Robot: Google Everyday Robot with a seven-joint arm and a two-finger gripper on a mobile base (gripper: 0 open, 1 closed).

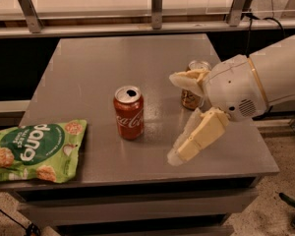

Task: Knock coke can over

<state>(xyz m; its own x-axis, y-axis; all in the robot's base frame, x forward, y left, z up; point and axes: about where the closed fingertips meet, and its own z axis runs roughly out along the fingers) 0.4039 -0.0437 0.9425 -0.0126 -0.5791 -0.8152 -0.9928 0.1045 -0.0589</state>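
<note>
Your tool (173,117) hung wide open and empty just right of the coke can (128,113), which stood upright mid-worktop (88,68); the tool partly hid a brown can (190,100).

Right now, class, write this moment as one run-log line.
gripper: open, right of coke can, not touching | coke can: upright | gold-brown can: partly behind fingers | knock: not yet done

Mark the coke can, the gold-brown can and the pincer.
coke can (128,114), camera view, red side wall.
gold-brown can (189,100), camera view, lower body.
pincer (172,117), camera view, beside coke can, midway between open fingertips.
</note>
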